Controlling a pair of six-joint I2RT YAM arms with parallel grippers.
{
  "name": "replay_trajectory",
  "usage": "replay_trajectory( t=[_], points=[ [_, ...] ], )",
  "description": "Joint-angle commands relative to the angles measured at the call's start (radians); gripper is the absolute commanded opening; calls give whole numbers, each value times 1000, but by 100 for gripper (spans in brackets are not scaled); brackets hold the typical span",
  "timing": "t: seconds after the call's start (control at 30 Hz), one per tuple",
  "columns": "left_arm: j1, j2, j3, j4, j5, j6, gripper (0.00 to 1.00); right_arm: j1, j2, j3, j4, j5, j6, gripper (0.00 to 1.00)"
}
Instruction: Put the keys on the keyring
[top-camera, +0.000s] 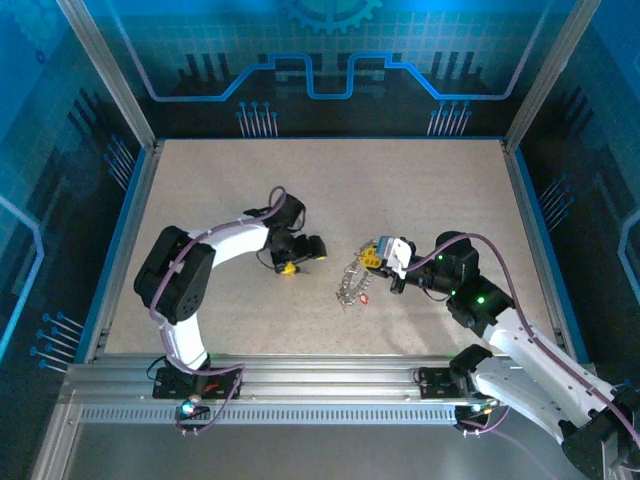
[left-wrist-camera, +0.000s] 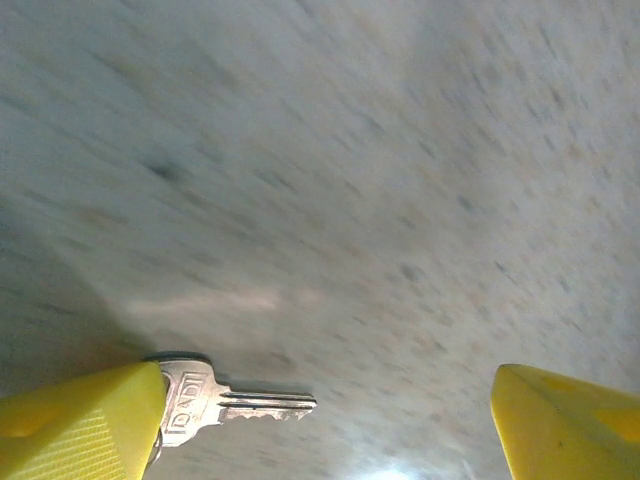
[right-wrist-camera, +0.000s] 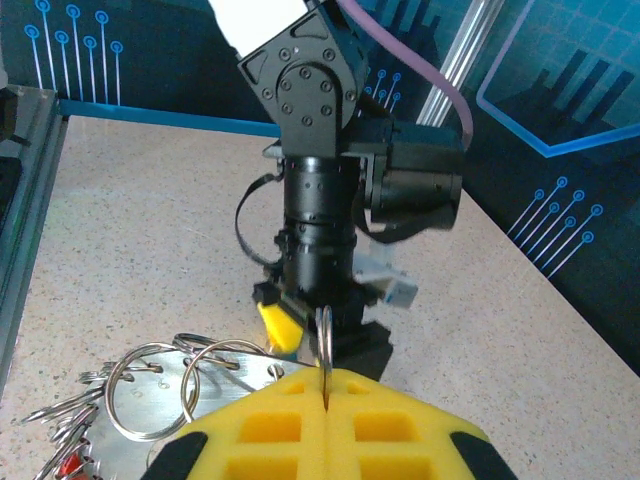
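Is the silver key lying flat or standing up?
Lying flat. The key rests on the table, its whole side showing.

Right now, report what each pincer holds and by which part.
Right pincer: shut on the keyring, pinched by its thin rim. Left pincer: open, holding nothing; a key lies by one finger.

I see a speckled beige tabletop (top-camera: 330, 190) edged with a blue strip (top-camera: 118, 250), and a ribbed aluminium rail (top-camera: 320, 390) runs along its near side. Dark blue panels (top-camera: 330, 50) printed with circuit lines surround it, held by slanting metal posts (top-camera: 105, 70). Through the left wrist camera the surface looks streaked, possibly just blur.
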Motion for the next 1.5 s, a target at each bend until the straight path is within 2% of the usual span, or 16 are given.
replay_trajectory(
  t=[0.0, 0.13, 0.27, 0.4, 0.5, 0.57, 0.67, 0.73, 0.8, 0.87, 0.93, 1.03, 1.13, 1.33, 1.47],
  points=[
    [-70, 43, 17, 14, 122, -153, 87, -11, -23, 15, 25, -3, -7, 0],
    [-89, -11, 23, 51, 149, -184, 86, -11, -38, 15, -15, -4, -28, 0],
    [-70, -158, 70, 14, 37, -73, 86, -11, -42, 12, -9, -13, -21, 0],
    [3, -303, 78, 55, 50, 38, 86, -13, -35, 0, 36, -28, 9, 0],
    [34, -439, 14, 191, 78, 165, 85, -13, -24, -14, 93, -47, 44, 0],
    [36, -537, -53, 306, 114, 314, 85, -13, -17, -25, 136, -64, 71, 0],
    [35, -694, -205, 529, 200, 526, 81, -14, 2, -28, 187, -112, 107, 0],
    [35, -776, -285, 629, 307, 668, 77, -16, 21, -24, 220, -158, 137, 0],
    [36, -806, -282, 572, 473, 799, 76, -17, 41, -25, 267, -198, 178, 0],
    [35, -809, -257, 493, 574, 858, 74, -16, 60, -29, 336, -234, 218, 0],
    [35, -815, -263, 500, 619, 869, 70, -17, 82, -28, 388, -271, 253, 0],
    [34, -821, -268, 512, 657, 892, 62, -16, 109, -28, 445, -299, 290, 0],
    [30, -818, -235, 431, 702, 972, 56, -14, 127, -23, 474, -310, 305, 0],
    [1, -797, -183, 289, 700, 1098, 47, 6, 149, -1, 470, -320, 298, 0],
    [-29, -785, -176, 284, 668, 1118, 46, 30, 167, 9, 474, -311, 287, 0]
  ],
)
